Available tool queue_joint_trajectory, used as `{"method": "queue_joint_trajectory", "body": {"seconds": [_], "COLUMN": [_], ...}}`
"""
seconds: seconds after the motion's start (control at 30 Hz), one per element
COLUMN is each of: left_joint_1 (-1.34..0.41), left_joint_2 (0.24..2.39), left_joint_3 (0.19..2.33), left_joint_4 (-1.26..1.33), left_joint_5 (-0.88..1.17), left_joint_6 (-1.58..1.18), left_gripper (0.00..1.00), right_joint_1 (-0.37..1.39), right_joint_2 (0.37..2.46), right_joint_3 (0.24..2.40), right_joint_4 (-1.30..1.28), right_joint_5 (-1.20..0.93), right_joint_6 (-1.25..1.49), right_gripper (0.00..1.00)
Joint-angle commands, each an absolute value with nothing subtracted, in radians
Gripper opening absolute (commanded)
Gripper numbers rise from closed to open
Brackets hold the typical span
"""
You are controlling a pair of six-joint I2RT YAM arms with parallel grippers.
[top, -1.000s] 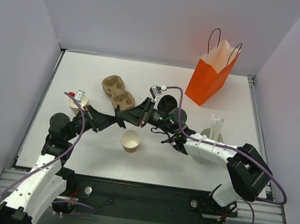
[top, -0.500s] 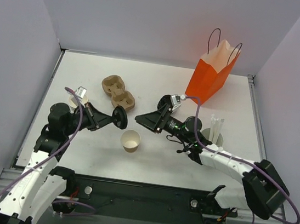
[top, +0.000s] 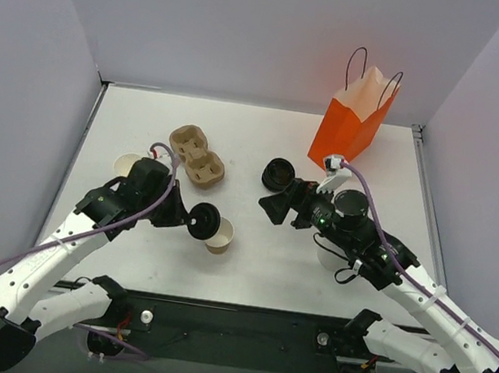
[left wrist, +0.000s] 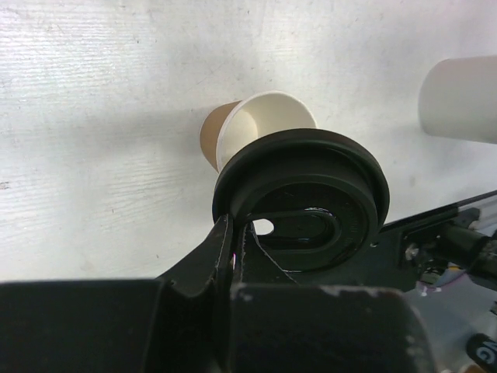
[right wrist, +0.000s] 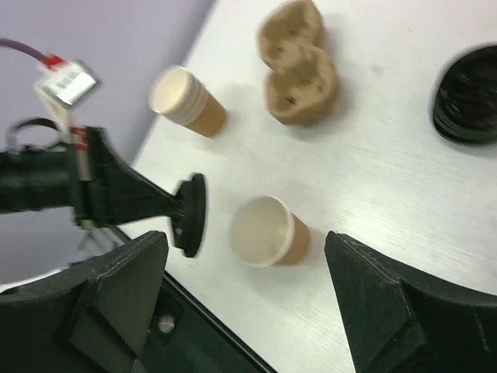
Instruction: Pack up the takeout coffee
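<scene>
The left claw [top: 192, 219] is now gripping the black lid [top: 204, 220] on its own, holding it on edge just left of the open paper cup [top: 218, 236]. Right of the cup, the right claw [top: 272, 210] is spreading wide and empty, having backed away since a second ago, when both claws were meeting beyond the cup. The hand-over looks finished, so capping the cup is coming next, with packing still waiting.

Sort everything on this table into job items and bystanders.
Job: tan paper cup, black lid, orange bag.
Apparently lying about: pulp cup carrier, spare cup stack, stack of lids, white cylinder cup.
</scene>
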State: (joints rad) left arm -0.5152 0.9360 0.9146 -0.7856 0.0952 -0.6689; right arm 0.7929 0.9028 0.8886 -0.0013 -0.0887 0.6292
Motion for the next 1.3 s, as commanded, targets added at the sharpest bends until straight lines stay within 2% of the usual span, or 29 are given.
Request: {"method": "queue_joint_trajectory", "body": {"seconds": [0.0, 0.1, 0.5, 1.07, 1.27], "left_joint_1": [-0.624, -0.679, -0.765, -0.801, -0.801], "left_joint_2": [1.031, 1.141, 1.327, 1.419, 1.436], "left_joint_3": [1.026, 1.072, 1.183, 1.216, 1.232], "left_joint_4": [-0.876, -0.903, -0.943, -0.974, -0.956], "left_joint_5": [-0.087, -0.143, -0.227, -0.258, -0.258], "left_joint_6": [-0.703, -0.712, -0.738, -0.735, -0.733], "left_gripper": [0.00, 0.00, 0.00, 0.00, 0.00], "right_joint_1": [0.796, 0.799, 0.821, 0.910, 0.914], "right_joint_2": [0.917, 0.930, 0.996, 1.147, 1.210], "right_joint_3": [0.905, 0.902, 0.914, 0.922, 0.928], "right_joint_4": [-0.236, -0.251, -0.258, -0.186, -0.138], "right_joint_5": [0.038, 0.038, 0.023, 0.008, -0.025], "right_joint_6": [0.546, 0.538, 0.526, 0.542, 0.549], "right_gripper": [0.87, 0.88, 0.86, 0.83, 0.78]}}
